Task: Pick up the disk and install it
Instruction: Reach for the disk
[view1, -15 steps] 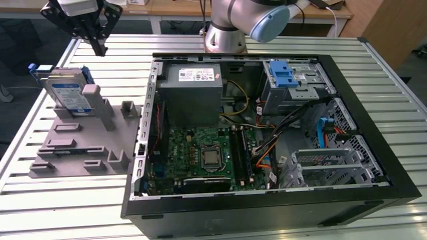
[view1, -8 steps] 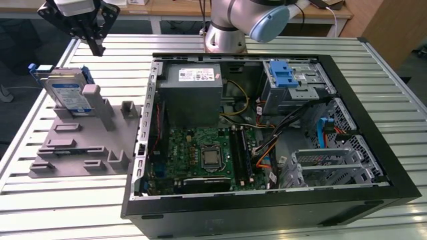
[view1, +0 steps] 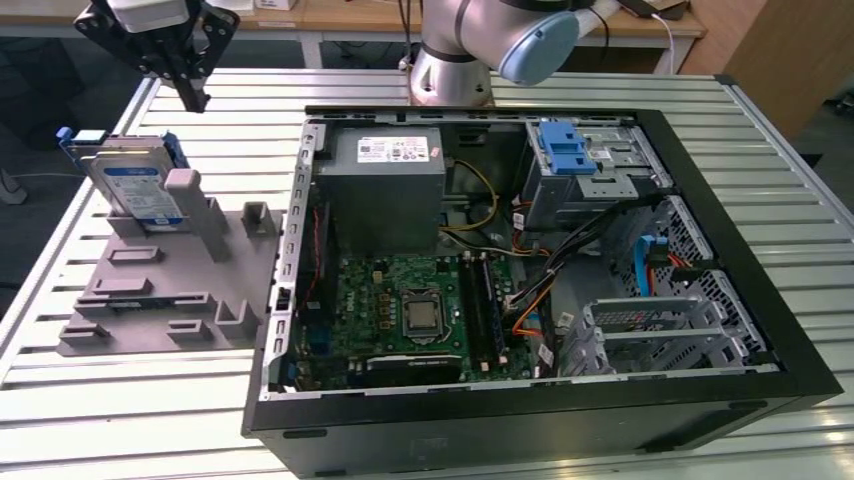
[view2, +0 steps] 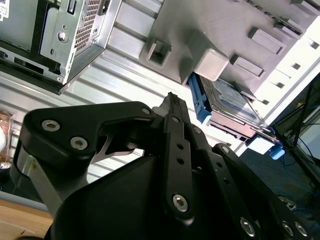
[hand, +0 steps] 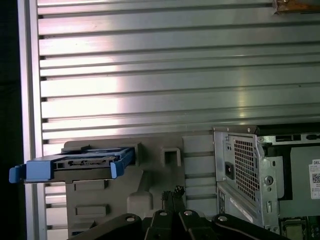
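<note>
The disk (view1: 140, 190) stands on edge in a grey moulded holder (view1: 174, 290) on the exterior view's left, its white-and-blue label facing forward and blue rails along its edges. My black gripper (view1: 198, 98) hangs above and behind the disk, apart from it, fingers together and holding nothing. In both wrist views the disk (view2: 227, 97) (hand: 85, 162) sits in the holder beyond the shut fingertips (view2: 172, 100) (hand: 172, 191).
An open computer case (view1: 747, 300) lies flat on the slatted metal table (view1: 107, 420), to the right of the holder in the exterior view. Inside are a grey power-supply box (view1: 387, 190), a motherboard (view1: 414, 310) and a metal cage with a blue latch (view1: 574, 155). The arm's base (view1: 447, 70) stands behind the case.
</note>
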